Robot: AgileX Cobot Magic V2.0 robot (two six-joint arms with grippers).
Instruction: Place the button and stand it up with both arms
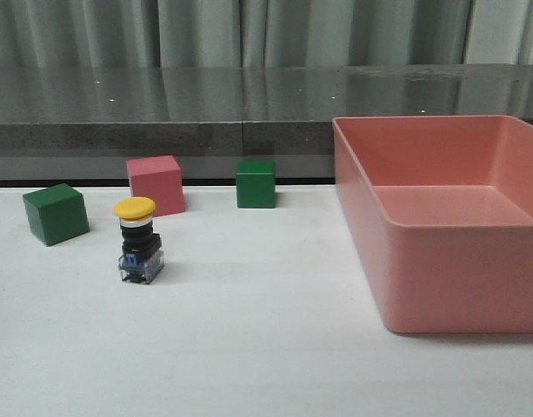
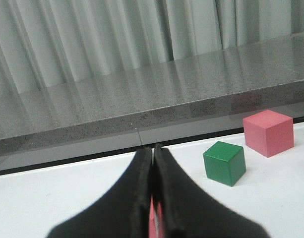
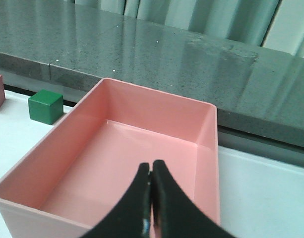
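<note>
Button (image 1: pixel 139 241): upright on table (image 1: pixel 266 347), unheld. Left pincer (image 2: pixel 152 191), right pincer (image 3: pixel 151 198): both closed, empty. Risk: top-heavy; nudge topples it.

Neither arm shows in the front view; only the wrist cams catch the grippers. Left gripper (image 2: pixel 152 153): black fingers (image 2: pixel 137 198) pressed together tip to tip, just a thin seam between them, nothing held at the tips. A bit of red shows low in the seam, can't tell what it is. Right gripper (image 3: pixel 151 167): same pose, dark fingers (image 3: pixel 164 203) closed flush, tips meeting, nothing between them. Both hang above the surface, not touching it.
</note>
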